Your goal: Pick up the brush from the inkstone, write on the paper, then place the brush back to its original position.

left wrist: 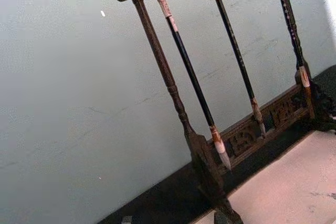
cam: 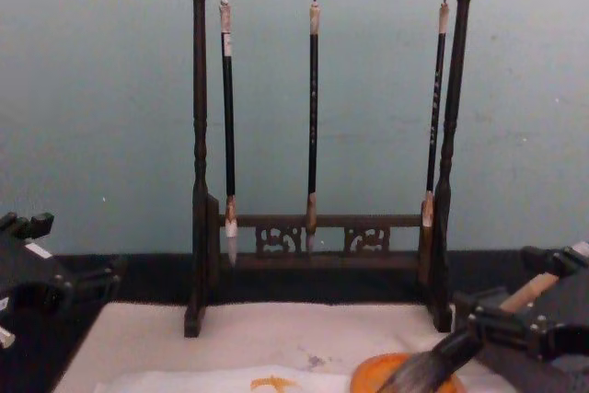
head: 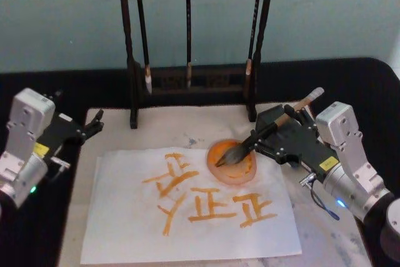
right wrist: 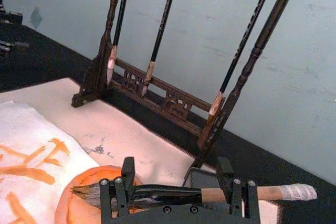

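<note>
The brush (head: 234,153) slants down to the left, its dark bristle head resting on the round orange inkstone (head: 242,172) and its tan handle raised toward the right. My right gripper (head: 275,132) is open at the black lower shaft, just right of the inkstone. The right wrist view shows the brush (right wrist: 168,193) lying across my right gripper (right wrist: 176,179), with the bristles over the inkstone (right wrist: 79,214). The paper (head: 125,217) lies left of and in front of the inkstone and bears several orange characters. My left gripper (head: 94,124) is parked at the mat's left edge.
A dark wooden brush rack (head: 187,85) with three thin hanging brushes stands across the back of the cream felt mat (head: 187,123). Its right post (head: 251,101) rises close behind my right gripper. Black table surface surrounds the mat.
</note>
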Controlling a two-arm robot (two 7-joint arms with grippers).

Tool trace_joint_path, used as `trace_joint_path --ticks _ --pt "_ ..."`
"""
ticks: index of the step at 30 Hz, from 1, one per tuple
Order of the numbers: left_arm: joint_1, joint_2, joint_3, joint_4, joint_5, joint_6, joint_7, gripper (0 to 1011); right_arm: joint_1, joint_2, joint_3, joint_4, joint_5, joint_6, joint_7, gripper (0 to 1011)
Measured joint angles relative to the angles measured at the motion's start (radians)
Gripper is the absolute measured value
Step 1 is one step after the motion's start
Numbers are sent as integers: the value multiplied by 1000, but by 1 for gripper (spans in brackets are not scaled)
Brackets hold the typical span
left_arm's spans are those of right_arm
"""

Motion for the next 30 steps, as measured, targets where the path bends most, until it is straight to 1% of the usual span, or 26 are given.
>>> trace_joint_path --ticks 30 --pt "0 0 0 0 0 0 0 1010 0 0 0 0 0 0 0 1000"
